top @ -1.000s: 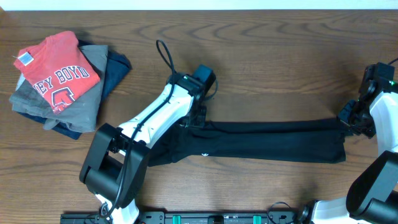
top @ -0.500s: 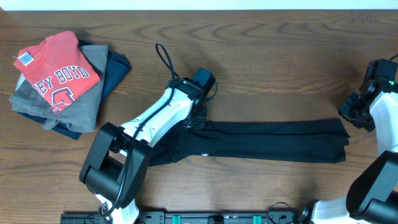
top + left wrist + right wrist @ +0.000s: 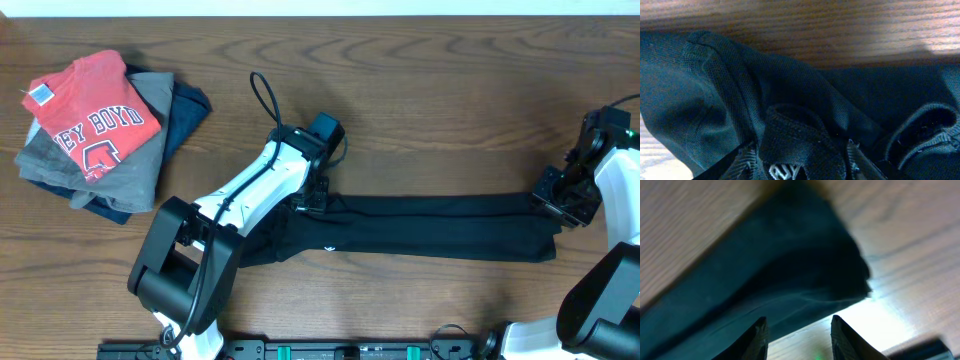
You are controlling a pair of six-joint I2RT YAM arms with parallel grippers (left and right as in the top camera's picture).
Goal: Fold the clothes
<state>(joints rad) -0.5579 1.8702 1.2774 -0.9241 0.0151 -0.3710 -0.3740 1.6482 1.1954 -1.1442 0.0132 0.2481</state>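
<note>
One counter (image 3: 450, 100) carries the shirt (image 3: 440, 225), a long narrow black band whose axis runs side to side between the two arms. The left jaws sit on its upper edge near the left end, apart, with a ridge of cloth between them. The right jaws hang just over the right end, apart and empty, so I judge each end is nearest to its own arm.

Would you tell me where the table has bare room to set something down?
The table is bare beyond the black T-shirt, between the left arm and right arm, and in a narrower strip in front of it. The left is crowded by the clothes pile.
</note>
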